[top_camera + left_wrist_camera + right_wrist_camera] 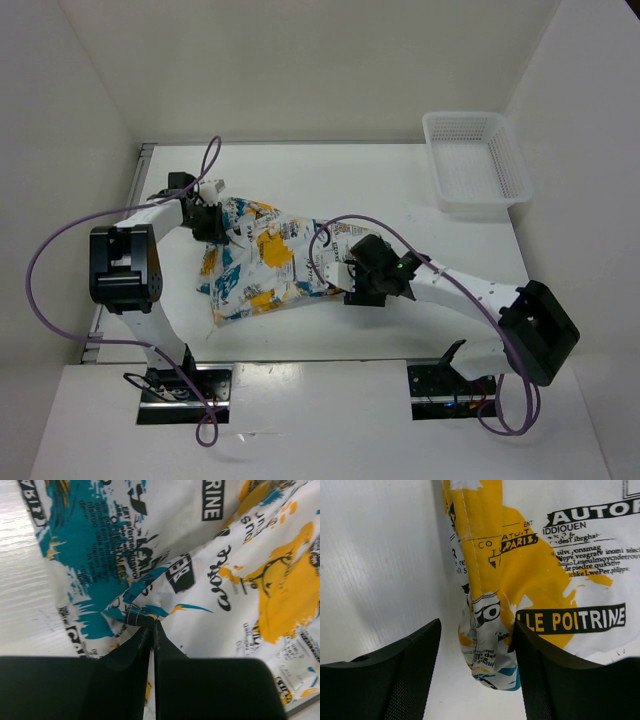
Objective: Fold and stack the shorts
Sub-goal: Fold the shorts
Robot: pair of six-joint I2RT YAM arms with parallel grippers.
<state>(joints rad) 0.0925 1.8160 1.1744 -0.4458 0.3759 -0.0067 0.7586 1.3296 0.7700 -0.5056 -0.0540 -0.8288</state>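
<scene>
Shorts point(262, 262) sit left of centre on the table point(400, 190), rumpled, not yet folded. Long axis runs roughly left-right on a slight diagonal, from far-left corner to near-right edge. Left gripper point(149, 626) is at the far-left corner, jaws nearly together, pinching a small tuck of cloth. Right gripper point(477, 626) is at the right edge, jaws wide. A bunched bit of hem sits in the gap, against one finger and apart from the other, nothing clamped. So the two arms bracket the cloth end to end along its long axis. Judgement: next move hinges on the right side closing on that bunch. It's inside the gap, so close in place, no reach needed. With both ends held, pulling apart along that axis should flatten it for the fold. Risk: right jaws catch only one layer, or the tip slips out. Basket point(475, 165) is far right, well apart from the cloth, nearer the right arm.
</scene>
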